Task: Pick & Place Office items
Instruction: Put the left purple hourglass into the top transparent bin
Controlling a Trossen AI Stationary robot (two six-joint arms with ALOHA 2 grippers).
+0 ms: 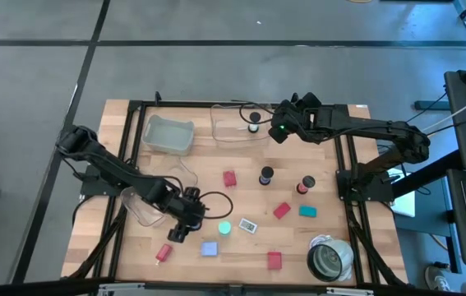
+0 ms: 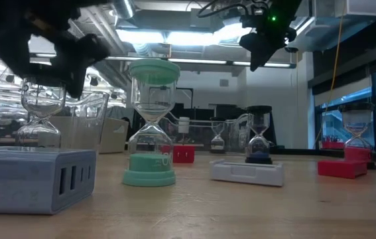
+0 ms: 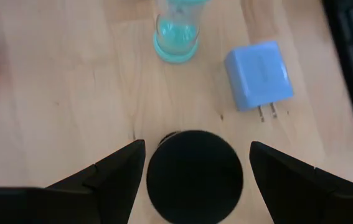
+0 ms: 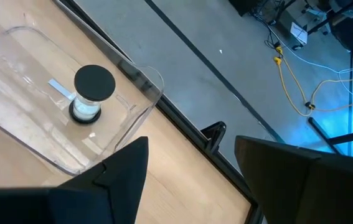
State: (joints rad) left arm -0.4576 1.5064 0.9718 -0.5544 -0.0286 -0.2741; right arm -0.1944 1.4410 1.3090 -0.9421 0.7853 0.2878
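My left gripper [image 1: 182, 226] hangs open near the table's front left, pointing steeply down. Its fingers stand on either side of the round black cap [image 3: 195, 180] of a small upright hourglass [image 2: 40, 116] without touching it. Just beyond stand a teal hourglass [image 3: 177, 37] and a light-blue plug block [image 3: 259, 74]. My right gripper [image 1: 282, 129] waits open and empty high over the far middle, beside a clear bin [image 4: 33, 124] in which a black-capped hourglass [image 4: 92, 93] stands.
Red blocks [image 1: 229, 178] [image 1: 281, 210] [image 1: 274, 261], a teal block [image 1: 307, 211], a white tag [image 1: 248, 224] and two more hourglasses [image 1: 265, 174] [image 1: 305, 184] dot the middle. A clear open jar sits front right. Clear bins lie at the far left [image 1: 168, 134] and under the left arm [image 1: 144, 207].
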